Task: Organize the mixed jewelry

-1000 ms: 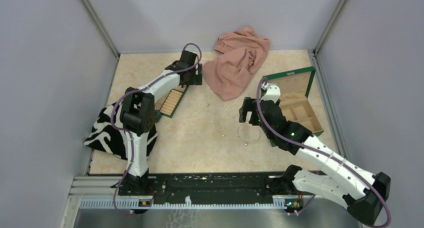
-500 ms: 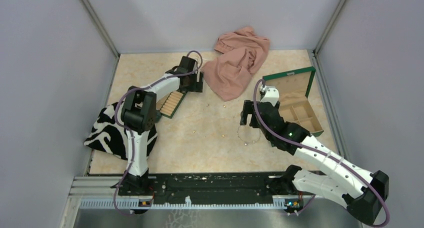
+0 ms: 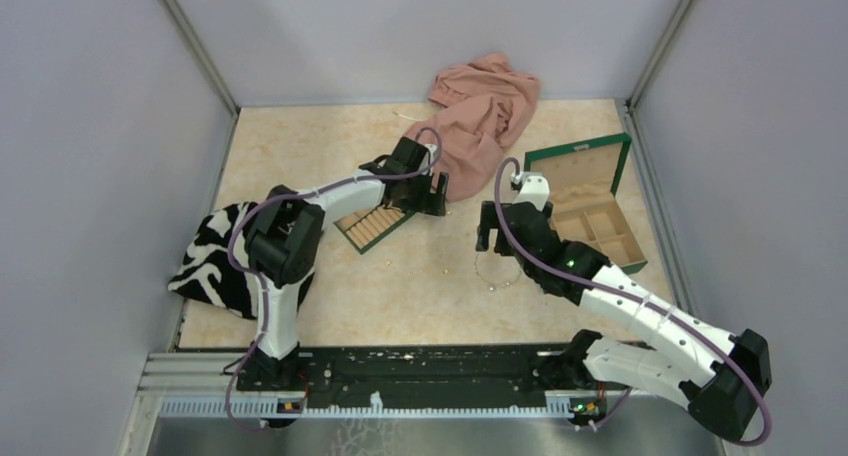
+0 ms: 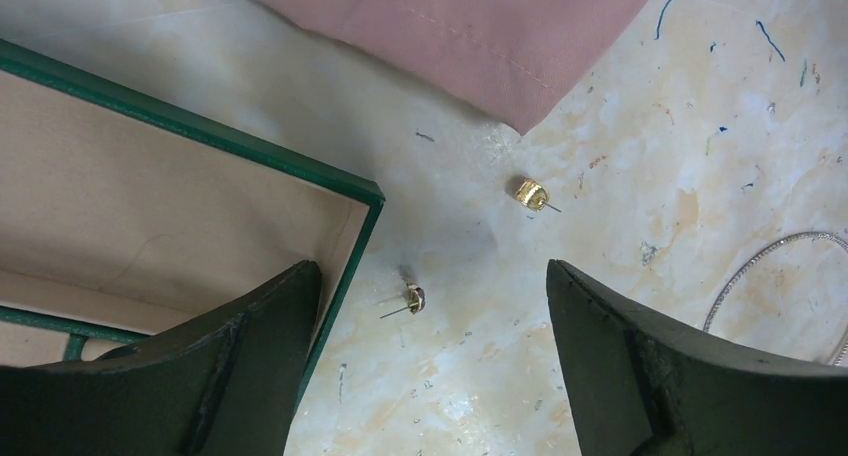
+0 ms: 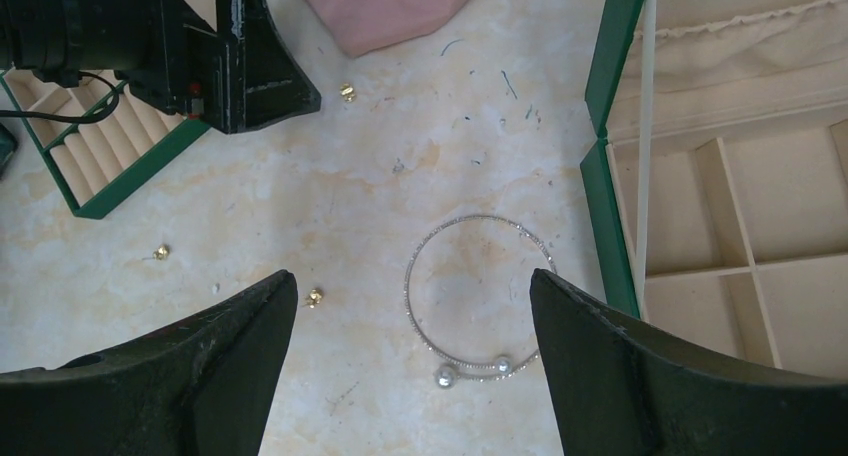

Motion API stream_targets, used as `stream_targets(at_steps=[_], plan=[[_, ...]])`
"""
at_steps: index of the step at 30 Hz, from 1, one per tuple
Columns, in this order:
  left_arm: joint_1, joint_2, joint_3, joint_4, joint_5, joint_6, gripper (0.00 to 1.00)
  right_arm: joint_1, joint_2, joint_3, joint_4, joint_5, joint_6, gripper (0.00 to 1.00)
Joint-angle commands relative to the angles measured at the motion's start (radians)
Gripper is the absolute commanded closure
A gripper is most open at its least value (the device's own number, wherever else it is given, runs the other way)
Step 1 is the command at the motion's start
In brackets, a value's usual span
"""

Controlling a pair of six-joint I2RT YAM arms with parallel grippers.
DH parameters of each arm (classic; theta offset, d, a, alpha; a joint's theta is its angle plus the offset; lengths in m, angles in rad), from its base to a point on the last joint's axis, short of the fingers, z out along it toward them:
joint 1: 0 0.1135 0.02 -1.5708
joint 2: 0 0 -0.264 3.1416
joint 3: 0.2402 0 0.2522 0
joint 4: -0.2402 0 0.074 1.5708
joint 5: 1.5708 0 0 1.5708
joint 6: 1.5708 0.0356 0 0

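Note:
The silvery chain necklace (image 5: 408, 288) lies in a loop on the table, its two bead ends (image 5: 443, 376) at the near side. My right gripper (image 5: 415, 376) is open above it, with the loop between its fingers; it stands here in the top view (image 3: 497, 228). Gold studs lie left of the loop (image 5: 315, 297), further left (image 5: 160, 251) and by the pink cloth (image 5: 347, 92). My left gripper (image 4: 430, 376) is open and empty over one stud (image 4: 414, 298), with another (image 4: 530, 193) just beyond. Its left finger (image 4: 200, 376) overlaps the slotted tray's edge (image 4: 340, 276).
The green compartment box (image 3: 590, 211) stands open right of the necklace. The slotted tray (image 3: 375, 224) lies left of centre. A pink cloth (image 3: 475, 126) lies at the back and a zebra-patterned cloth (image 3: 215, 261) at the left edge. Grey walls close three sides.
My left arm has swung right toward the table's centre, and the slotted tray has shifted right and nearer with it. My right gripper has edged slightly lower over the necklace.

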Motion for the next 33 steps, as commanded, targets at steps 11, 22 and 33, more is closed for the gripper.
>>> stream_targets(at_steps=[11,22,33], plan=[[-0.109,-0.236,0.024,-0.204,-0.168,0.020,0.02,0.010,-0.077,-0.012,0.052,-0.022,-0.034,0.16],[-0.122,-0.588,-0.406,-0.234,-0.221,-0.287,0.05,0.010,-0.040,-0.025,0.128,-0.049,-0.075,0.16],[-0.151,-0.542,-0.507,-0.202,-0.297,-0.366,0.29,0.010,-0.015,-0.022,0.146,-0.078,-0.068,0.16]])
